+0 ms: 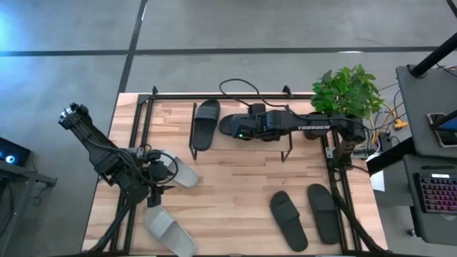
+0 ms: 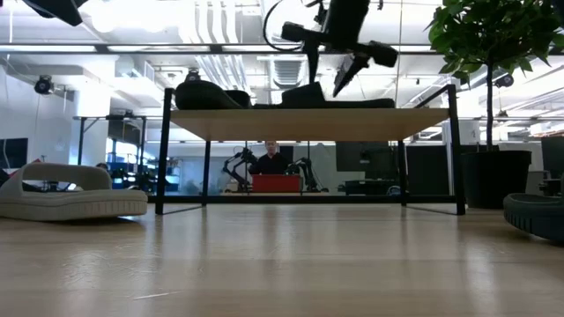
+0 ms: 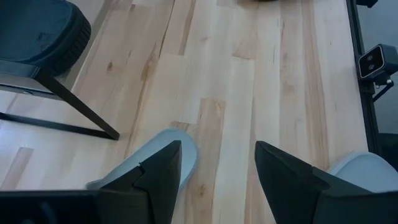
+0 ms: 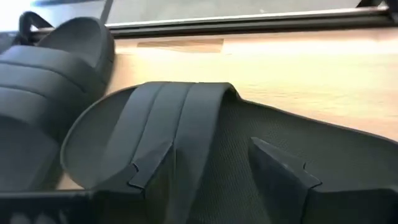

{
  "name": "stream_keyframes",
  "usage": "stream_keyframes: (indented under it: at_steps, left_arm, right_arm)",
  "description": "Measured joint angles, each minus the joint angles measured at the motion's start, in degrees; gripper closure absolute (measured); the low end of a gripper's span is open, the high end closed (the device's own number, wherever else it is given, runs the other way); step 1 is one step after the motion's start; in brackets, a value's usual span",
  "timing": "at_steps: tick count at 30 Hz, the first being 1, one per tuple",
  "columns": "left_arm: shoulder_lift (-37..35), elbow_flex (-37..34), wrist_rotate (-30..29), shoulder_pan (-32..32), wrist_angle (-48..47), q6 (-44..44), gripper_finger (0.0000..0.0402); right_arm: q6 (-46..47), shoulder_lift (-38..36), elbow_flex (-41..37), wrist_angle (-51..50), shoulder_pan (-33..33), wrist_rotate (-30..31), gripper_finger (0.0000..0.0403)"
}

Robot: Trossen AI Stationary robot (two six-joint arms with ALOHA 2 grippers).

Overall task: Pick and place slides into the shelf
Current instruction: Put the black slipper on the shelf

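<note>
The shelf (image 1: pixel 171 121) stands at the table's far side, and two dark slides lie flat on its top board (image 2: pixel 308 123). One dark slide (image 1: pixel 206 123) is toward the left. The other dark slide (image 1: pixel 230 127) (image 4: pixel 186 124) lies under my right gripper (image 1: pixel 239 130) (image 4: pixel 217 168), which is open just above its footbed, behind the strap. My left gripper (image 1: pixel 161 173) (image 3: pixel 217 171) is open over the table's left part, beside a light grey slide (image 1: pixel 184 173) (image 3: pixel 168 155). A second light grey slide (image 1: pixel 170 230) and two dark slides (image 1: pixel 288 220) (image 1: pixel 323 212) rest sole-down on the table.
A potted plant (image 1: pixel 348 89) stands at the table's far right corner, beside the right arm. A cable loops behind the shelf (image 1: pixel 239 86). Bare tabletop lies between the shelf and the near slides (image 1: pixel 235 185). A person (image 2: pixel 269 158) sits in the room beyond.
</note>
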Motion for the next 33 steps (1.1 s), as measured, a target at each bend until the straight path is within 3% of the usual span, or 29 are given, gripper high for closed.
stream_keyframes:
  at_steps: [11,15,19,25,33]
  left_arm:
    - [-0.02,-0.04,0.0,0.0,-0.24,-0.04,0.0212]
    - [-0.02,-0.04,0.0,0.0,-0.24,-0.04,0.0212]
    - [-0.02,-0.37,-0.37,0.0,-0.26,-0.02,0.0212]
    - [-0.02,-0.44,-1.32,0.01,-0.26,-0.04,0.0212]
    - [-0.02,-0.48,-1.37,0.01,-0.27,-0.12,0.0212]
  right_arm:
    - [-9.98,-5.51,-0.02,-0.8,0.26,-0.13,0.0234]
    - [-11.3,-6.65,-0.02,-5.01,0.26,-4.6,0.0262]
    - [-13.67,-5.09,-0.09,-7.3,0.73,-10.55,0.0302]
    - [-16.87,-1.42,-0.15,-8.38,1.05,-13.52,0.0359]
    - [-18.95,0.45,-0.17,-2.54,1.03,-13.75,0.0384]
